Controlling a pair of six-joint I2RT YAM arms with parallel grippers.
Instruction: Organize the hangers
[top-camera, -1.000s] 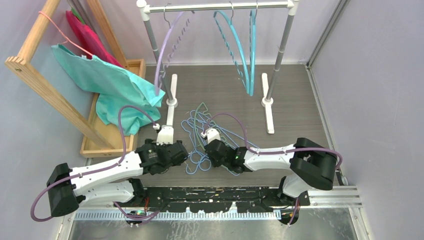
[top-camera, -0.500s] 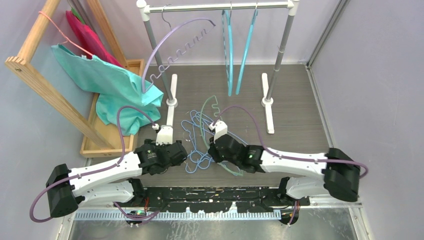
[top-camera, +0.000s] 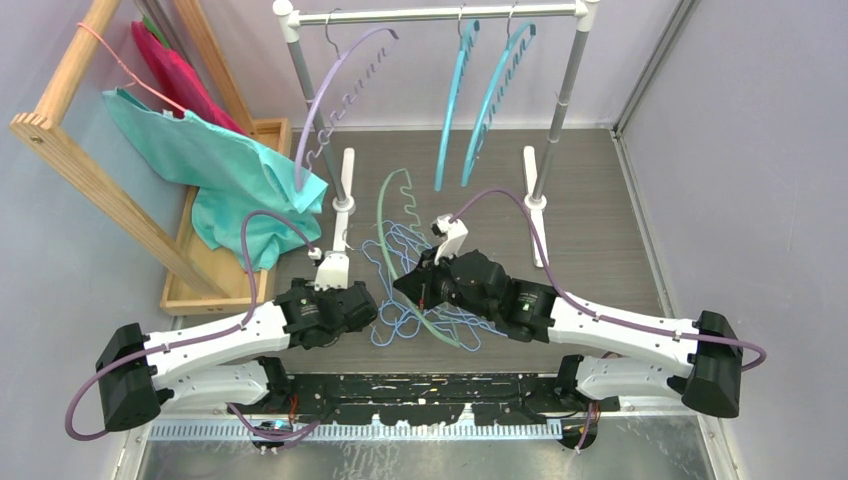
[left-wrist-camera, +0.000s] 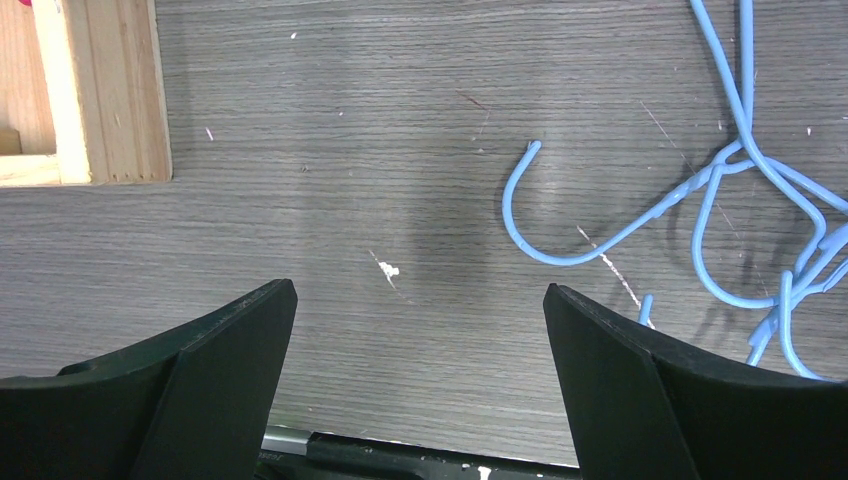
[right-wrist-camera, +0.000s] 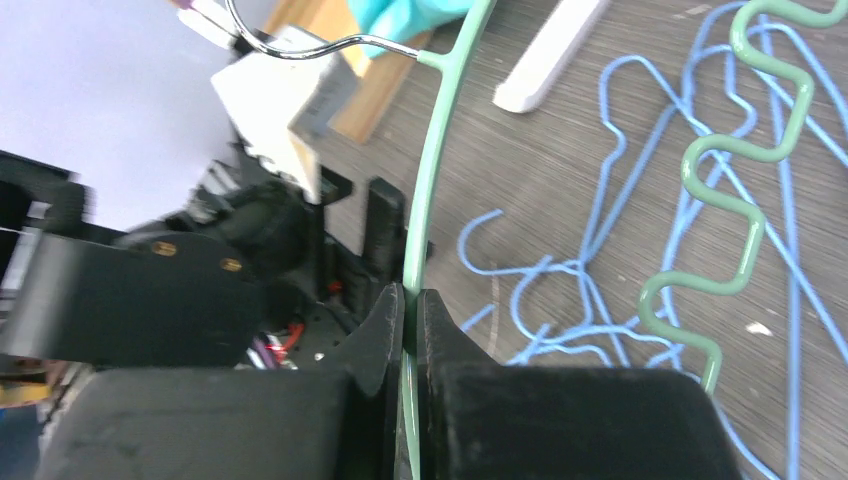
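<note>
step: carrying green hanger (right-wrist-camera: 418, 200) off the pile, likely toward rail (top-camera: 430, 14)
right gripper (right-wrist-camera: 410, 300): clamped on its arc; blue hangers (left-wrist-camera: 720, 180) beneath
left gripper (left-wrist-camera: 420, 330): agape, empty; blue hangers to its right
next: raise hook over rail, ahead and above

Grey wood-grain tabletop (top-camera: 600, 200) between pale lilac walls (top-camera: 740, 150), metal garment rail (top-camera: 400, 16), wooden rack (top-camera: 110, 198) at left.

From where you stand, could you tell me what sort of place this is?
Likely a robot test cell staged as a laundry corner: garment rail, piled wire hangers, wooden rack with teal garment.
</note>
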